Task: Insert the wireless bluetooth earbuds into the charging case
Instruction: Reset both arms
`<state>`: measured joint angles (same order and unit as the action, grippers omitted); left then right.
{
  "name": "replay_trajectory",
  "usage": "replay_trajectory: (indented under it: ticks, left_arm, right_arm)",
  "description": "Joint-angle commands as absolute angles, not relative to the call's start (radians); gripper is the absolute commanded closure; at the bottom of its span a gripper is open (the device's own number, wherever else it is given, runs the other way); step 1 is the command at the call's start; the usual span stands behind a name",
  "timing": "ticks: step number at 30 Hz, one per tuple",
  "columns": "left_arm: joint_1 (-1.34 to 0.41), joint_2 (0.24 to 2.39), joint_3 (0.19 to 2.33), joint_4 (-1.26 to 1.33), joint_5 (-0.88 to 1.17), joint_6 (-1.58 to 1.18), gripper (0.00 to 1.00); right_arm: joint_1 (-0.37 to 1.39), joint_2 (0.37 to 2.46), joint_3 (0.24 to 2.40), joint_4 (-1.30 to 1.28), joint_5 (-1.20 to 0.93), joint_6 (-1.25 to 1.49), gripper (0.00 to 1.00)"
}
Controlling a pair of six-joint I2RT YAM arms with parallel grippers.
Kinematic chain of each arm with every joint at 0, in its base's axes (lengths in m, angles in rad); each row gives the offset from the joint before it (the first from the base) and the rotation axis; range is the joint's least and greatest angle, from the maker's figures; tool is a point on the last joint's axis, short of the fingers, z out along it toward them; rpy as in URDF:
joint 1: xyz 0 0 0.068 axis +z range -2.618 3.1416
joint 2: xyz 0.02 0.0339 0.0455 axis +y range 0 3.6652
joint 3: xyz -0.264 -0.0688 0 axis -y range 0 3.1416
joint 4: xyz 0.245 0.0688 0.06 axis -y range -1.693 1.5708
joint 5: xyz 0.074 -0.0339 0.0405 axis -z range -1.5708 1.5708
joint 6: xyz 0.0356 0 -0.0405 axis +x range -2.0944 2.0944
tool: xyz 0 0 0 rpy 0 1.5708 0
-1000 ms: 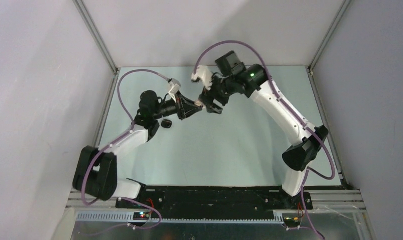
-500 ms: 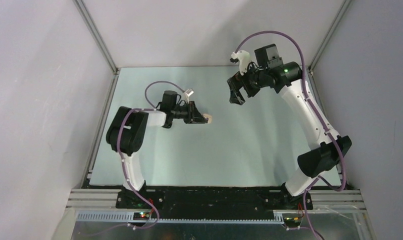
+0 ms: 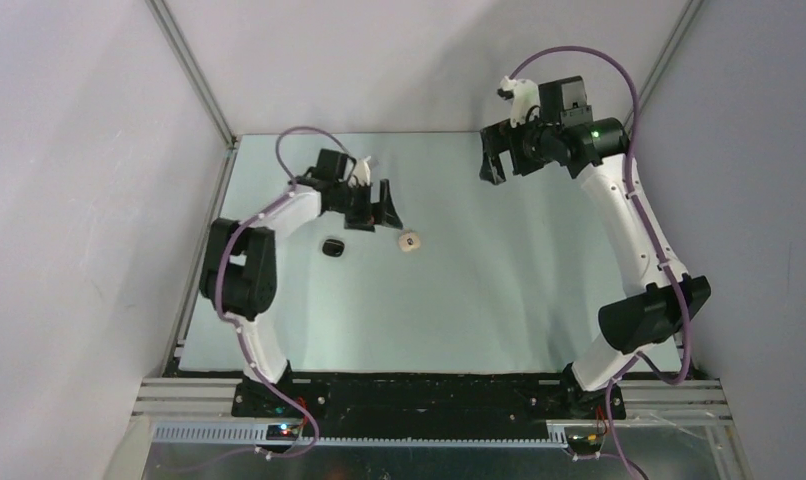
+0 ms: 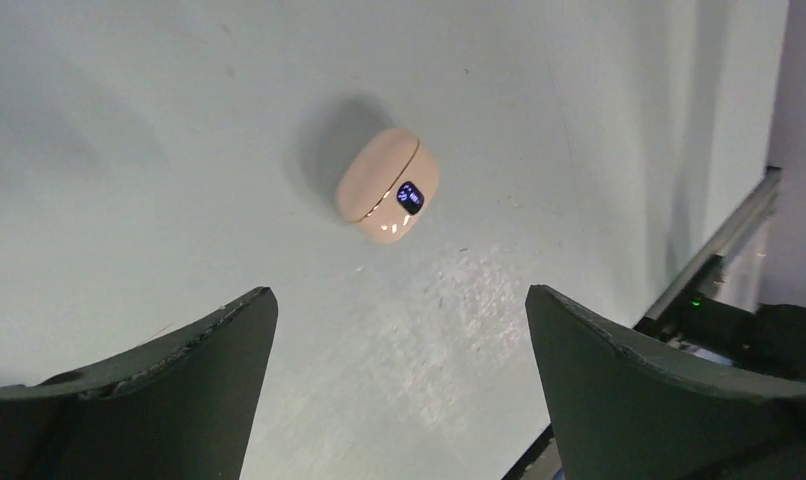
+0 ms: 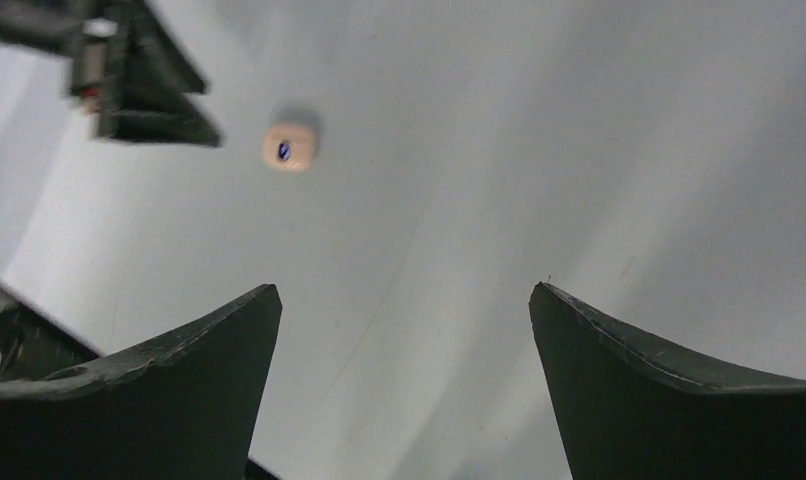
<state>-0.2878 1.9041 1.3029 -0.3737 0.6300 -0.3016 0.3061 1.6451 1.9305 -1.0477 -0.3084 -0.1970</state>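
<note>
The charging case (image 3: 409, 242) lies on the pale table, a small beige pebble, closed, with a lit dark display (image 4: 410, 196) on its side. In the right wrist view the charging case (image 5: 288, 146) is small and far off. My left gripper (image 3: 391, 207) stands open just up and left of it, apart from it; in its own view the left gripper (image 4: 399, 292) has nothing between its fingers. My right gripper (image 3: 491, 165) hangs open at the far right of the table, the right gripper (image 5: 404, 287) empty. The earbuds are out of view.
A small dark rounded object (image 3: 331, 246) lies on the table left of the case, below the left forearm; what it is cannot be told. Grey walls enclose the table on three sides. The left gripper's black fingers (image 5: 144, 95) show in the right wrist view.
The left gripper has opened, let go of the case and drawn back a little; the case now rests alone on the table. The right arm has swung farther right and back.
</note>
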Motion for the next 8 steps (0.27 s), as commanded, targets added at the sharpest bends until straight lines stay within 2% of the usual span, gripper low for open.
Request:
replay_trajectory:
  ticks: [1,4,8]
  left_arm:
    - [-0.231,1.688,1.435,-0.609,0.476,-0.062,0.01]
    - [-0.205,1.557,1.461,-0.606,0.361,-0.013,0.02]
    - [-0.184,1.468,1.460,-0.600,0.300,-0.014,0.02]
  right_arm:
    - [0.300,1.592,1.958,-0.885,-0.069,-0.035,0.01]
    - [0.298,1.575,1.960,-0.824,0.005,-0.008,0.00]
    - [0.298,1.578,1.941,-0.786,-0.003,0.046,0.00]
